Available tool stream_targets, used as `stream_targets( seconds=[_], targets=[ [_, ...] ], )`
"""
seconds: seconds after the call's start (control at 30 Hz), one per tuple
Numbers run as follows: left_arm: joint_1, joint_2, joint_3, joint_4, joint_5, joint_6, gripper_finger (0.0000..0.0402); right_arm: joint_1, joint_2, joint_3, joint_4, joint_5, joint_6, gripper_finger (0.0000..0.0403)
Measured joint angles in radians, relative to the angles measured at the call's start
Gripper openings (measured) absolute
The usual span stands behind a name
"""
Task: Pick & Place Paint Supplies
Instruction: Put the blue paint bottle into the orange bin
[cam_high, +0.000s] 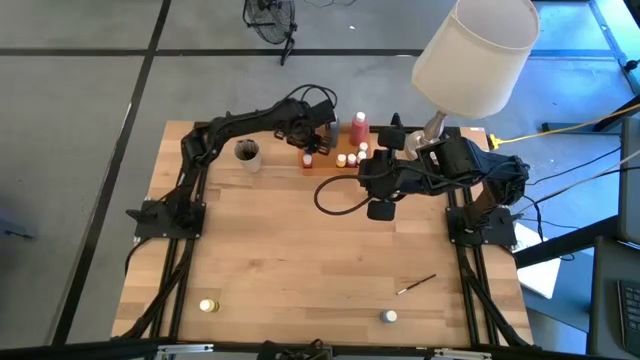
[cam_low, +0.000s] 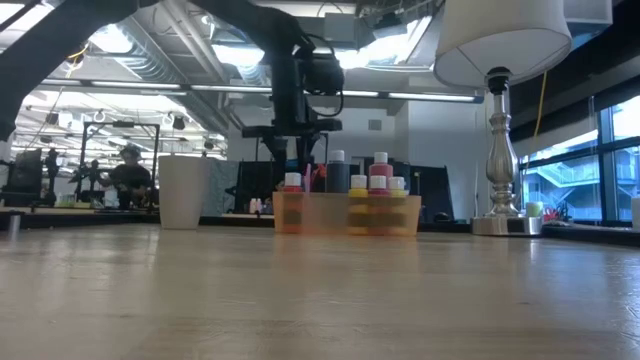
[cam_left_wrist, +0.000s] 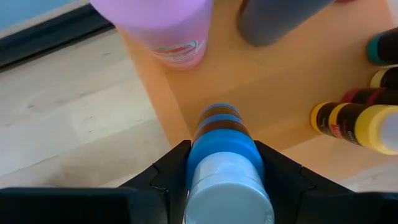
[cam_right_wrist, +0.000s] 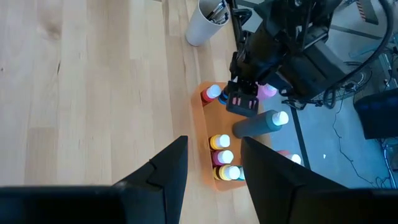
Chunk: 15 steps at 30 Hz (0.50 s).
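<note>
Left claw (cam_left_wrist: 221, 163) grips pot (cam_left_wrist: 222, 165) above tray (cam_left_wrist: 273, 87), wood table (cam_high: 300, 250).

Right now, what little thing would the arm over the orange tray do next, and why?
Probably lower the small white-lidded pot onto the orange tray and then open: the left gripper is shut on it above a bare patch beside the pink bottle.

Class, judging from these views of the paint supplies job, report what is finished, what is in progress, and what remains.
Done: bottles and several small pots already stand in the orange tray. In hand: the left end effector grips a blue pot over the tray's edge. Left: a yellow-lidded pot, a white-lidded pot and a brush still lie on the table's near side. The right end effector hovers open, empty.
</note>
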Motion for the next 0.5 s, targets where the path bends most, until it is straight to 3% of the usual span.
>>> stream_targets(
  seconds=[0.5],
  targets=[
    [0.000, 0.026, 0.000, -0.011, 0.005, 0.012, 0.0146, -0.011, 0.000, 0.000, 0.000, -0.008, 0.000, 0.0151]
  ],
)
